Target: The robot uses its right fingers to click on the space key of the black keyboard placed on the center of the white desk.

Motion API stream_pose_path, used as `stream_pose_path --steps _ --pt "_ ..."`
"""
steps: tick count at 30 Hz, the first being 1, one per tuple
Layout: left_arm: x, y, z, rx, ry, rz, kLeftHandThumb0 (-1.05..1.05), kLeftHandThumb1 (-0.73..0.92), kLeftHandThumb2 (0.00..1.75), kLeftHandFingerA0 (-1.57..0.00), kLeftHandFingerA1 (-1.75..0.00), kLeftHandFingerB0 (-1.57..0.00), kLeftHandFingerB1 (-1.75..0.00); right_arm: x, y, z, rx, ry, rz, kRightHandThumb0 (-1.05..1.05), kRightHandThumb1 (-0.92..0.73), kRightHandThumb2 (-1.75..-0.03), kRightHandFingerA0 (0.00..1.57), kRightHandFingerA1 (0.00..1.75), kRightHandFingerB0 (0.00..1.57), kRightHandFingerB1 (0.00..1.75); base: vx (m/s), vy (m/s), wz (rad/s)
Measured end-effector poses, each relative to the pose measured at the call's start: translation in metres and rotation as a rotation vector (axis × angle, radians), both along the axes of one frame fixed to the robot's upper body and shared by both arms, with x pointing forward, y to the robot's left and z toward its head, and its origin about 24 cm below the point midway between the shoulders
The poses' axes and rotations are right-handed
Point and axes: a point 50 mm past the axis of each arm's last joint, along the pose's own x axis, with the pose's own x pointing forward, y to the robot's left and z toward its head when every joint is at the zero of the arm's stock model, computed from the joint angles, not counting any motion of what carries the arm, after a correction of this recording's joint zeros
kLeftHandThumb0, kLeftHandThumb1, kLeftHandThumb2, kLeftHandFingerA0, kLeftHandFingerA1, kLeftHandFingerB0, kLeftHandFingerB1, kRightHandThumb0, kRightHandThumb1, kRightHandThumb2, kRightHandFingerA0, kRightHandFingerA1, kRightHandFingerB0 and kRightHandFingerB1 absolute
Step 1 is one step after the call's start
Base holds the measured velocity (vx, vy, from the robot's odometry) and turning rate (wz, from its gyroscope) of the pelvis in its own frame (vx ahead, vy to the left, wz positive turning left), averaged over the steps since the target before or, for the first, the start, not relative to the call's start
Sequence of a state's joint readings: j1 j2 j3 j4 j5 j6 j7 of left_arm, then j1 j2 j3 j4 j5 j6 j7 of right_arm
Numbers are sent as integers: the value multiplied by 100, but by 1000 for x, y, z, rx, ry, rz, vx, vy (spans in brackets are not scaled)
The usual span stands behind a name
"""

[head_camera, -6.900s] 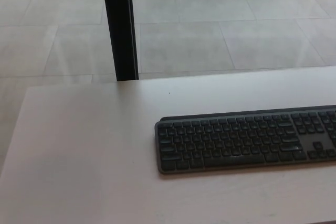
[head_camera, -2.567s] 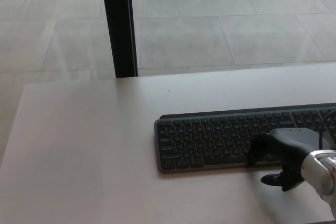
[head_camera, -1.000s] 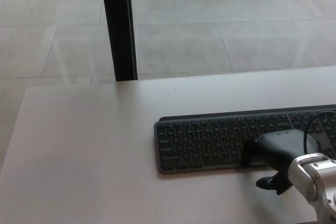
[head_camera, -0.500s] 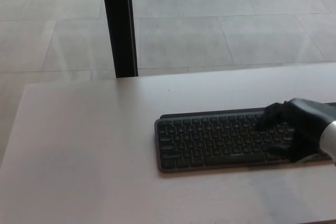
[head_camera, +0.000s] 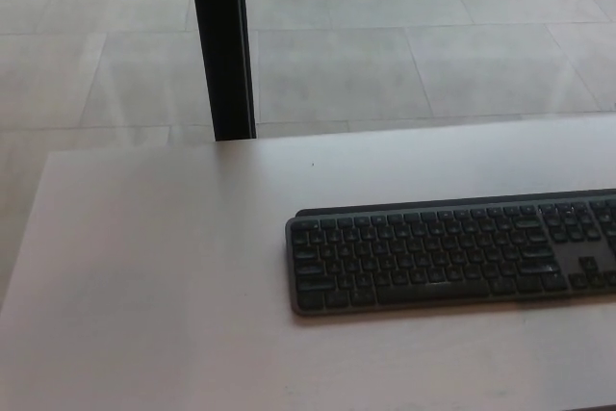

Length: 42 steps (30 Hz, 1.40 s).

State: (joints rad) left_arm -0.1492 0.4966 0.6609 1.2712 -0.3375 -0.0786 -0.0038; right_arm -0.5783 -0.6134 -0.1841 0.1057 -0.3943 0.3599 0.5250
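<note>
White desk (head_camera: 164,286) carries the black keyboard (head_camera: 443,257), cut by the right edge; neither hand shows.

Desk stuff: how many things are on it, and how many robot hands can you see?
Keyboards: 1, a black keyboard lying on the white desk
Robot hands: 0, none in view
Total: 1 thing
</note>
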Motion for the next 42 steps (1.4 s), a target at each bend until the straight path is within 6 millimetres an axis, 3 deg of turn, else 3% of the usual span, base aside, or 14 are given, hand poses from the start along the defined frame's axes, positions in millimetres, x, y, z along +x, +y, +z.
stream_pose_path --steps 10,11,12,13,15,17,18,21,23,24,36,37,38,42 --pt "0 0 0 0 0 -1 -53 71 62 -66 -72 -51 -54 -44 -76 5 163 -82 -236 -75 -52 -56 120 78 86 67 0 0 0" --pt "0 0 0 0 0 -1 -54 73 62 -67 -74 -53 -55 -49 -83 2 184 -83 -262 -73 -37 -91 117 90 84 76 0 0 0" --pt "0 0 0 0 0 -1 -54 73 62 -67 -74 -53 -55 -54 -90 -2 205 -84 -287 -73 -37 -91 117 90 84 76 0 0 0" --pt "0 0 0 -1 0 -1 -55 73 62 -67 -72 -54 -56 -59 -97 -5 226 -86 -312 -73 -53 -57 116 82 87 72 0 0 0" --pt "0 0 0 -1 0 -1 -54 73 62 -67 -74 -54 -56 -69 -110 -12 269 -91 -365 -67 -56 -59 103 86 84 82 0 0 0" --pt "0 0 0 -1 0 0 -54 73 62 -66 -73 -52 -55 -80 -123 -19 316 -103 -420 -64 -56 -67 106 88 102 111 0 0 0" --pt "0 0 0 -1 1 0 -54 72 61 -63 -70 -40 -52 -86 -129 -23 346 -114 -450 -61 -54 -72 105 94 90 110 0 0 0" --pt "0 0 0 -1 1 0 -55 73 62 -62 -69 -43 -53 -98 -142 -33 418 -144 -515 -63 -53 -75 116 100 85 115 0 0 0" --pt "0 0 0 -1 0 -1 -55 74 62 -62 -76 -53 -56 -109 -152 -44 494 -173 -572 -57 -54 -85 87 118 92 143 0 0 0" --pt "0 0 0 -1 0 -1 -55 73 62 -64 -77 -55 -57 -113 -155 -48 527 -185 -593 -58 -60 -82 86 115 63 127 0 0 0" --pt "0 0 0 -1 1 0 -54 73 62 -68 -76 -57 -58 -170 -184 -140 1040 -320 -928 -64 -66 -83 90 117 65 113 0 0 0" --pt "0 0 0 -1 1 0 -54 73 62 -63 -77 -51 -57 -174 -183 -149 1080 -326 -956 -64 -62 -82 94 108 43 94 0 0 0" --pt "0 0 0 -1 0 0 -54 73 62 -61 -75 -50 -57 -177 -182 -157 1116 -330 -980 -62 -63 -82 90 105 41 90 0 0 0" --pt "-1 0 0 -2 -1 2 -53 72 61 -64 -75 -54 -58 -187 -173 -191 1269 -341 -1081 -62 -63 -79 81 93 55 91 0 0 0"
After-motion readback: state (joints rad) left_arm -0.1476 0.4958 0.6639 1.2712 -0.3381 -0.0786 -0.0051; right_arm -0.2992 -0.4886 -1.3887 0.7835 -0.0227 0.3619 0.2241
